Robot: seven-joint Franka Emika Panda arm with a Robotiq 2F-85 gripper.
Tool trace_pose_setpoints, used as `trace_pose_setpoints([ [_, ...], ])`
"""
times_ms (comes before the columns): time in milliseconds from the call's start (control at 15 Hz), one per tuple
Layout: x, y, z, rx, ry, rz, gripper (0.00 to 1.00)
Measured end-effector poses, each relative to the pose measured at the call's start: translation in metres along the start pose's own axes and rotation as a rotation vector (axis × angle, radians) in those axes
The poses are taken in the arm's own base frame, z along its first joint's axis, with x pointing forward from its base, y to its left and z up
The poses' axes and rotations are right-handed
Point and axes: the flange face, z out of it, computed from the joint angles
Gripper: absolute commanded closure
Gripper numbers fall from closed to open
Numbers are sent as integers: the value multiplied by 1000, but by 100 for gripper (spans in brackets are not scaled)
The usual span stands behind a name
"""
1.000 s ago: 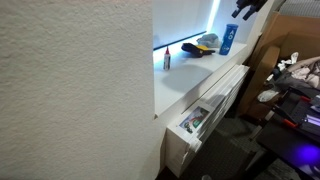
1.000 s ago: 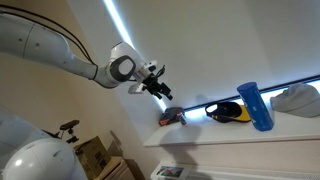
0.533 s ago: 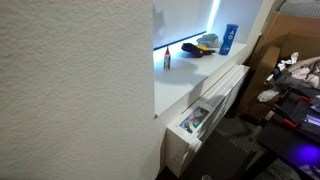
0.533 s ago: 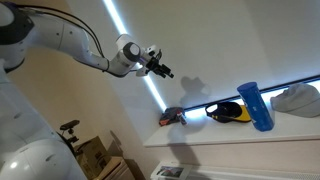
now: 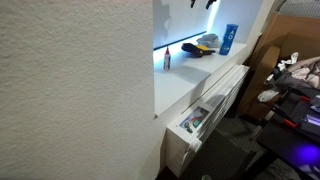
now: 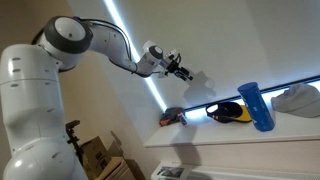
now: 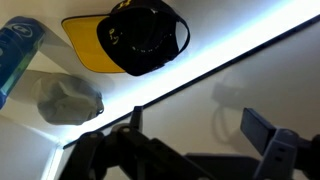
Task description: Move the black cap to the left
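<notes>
The black cap (image 7: 145,35) with a yellow brim lies on the white shelf (image 7: 190,70) at the top of the wrist view. In both exterior views the black cap (image 5: 207,42) (image 6: 230,111) rests on the lit shelf next to an upright blue can (image 5: 228,38) (image 6: 255,105). My gripper (image 7: 200,125) is open, with only bare surface between its dark fingers (image 7: 265,130). It hangs well above the shelf and apart from the cap (image 6: 185,72), and shows only at the top edge in an exterior view (image 5: 205,3).
A grey-blue lump (image 7: 70,100) lies by the blue can (image 7: 15,50). A small dark object (image 6: 172,117) (image 5: 167,57) stands at the shelf's other end. A pale lump (image 6: 297,98) sits beyond the can. A white wall (image 5: 70,90) blocks much of an exterior view.
The arm has swung upward and across toward the cap's side of the shelf. The gripper stayed open. Nothing on the shelf has moved.
</notes>
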Motion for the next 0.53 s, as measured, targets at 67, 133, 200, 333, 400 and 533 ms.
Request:
trace_pose_setpoints([
  [67, -1, -4, 19, -3, -27, -5, 0],
  [133, -5, -6, 38, 0, -61, -13, 0],
  [200, -10, -6, 54, 7, -98, -22, 0],
  [333, -20, -1, 80, 29, -175, -43, 0],
  [400, -24, 3, 89, 40, -205, -53, 0],
  [533, -32, 14, 102, 59, -256, -74, 0],
])
